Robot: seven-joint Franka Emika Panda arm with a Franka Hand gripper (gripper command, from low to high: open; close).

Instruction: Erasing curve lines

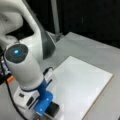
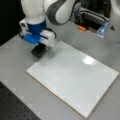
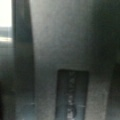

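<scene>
front views: hand (image 2: 40, 48) beside board (image 2: 75, 75).

The white Panda arm (image 1: 23, 66) bends down over the worktop (image 2: 15, 57), wrist pointing straight down, a blue light glowing on its top joint. Its gripper (image 2: 39, 50), on a blue mount, hangs low near the worktop's edge at a front view's left; in one front view a black block held in the jaws is visible beneath the mount.
</scene>
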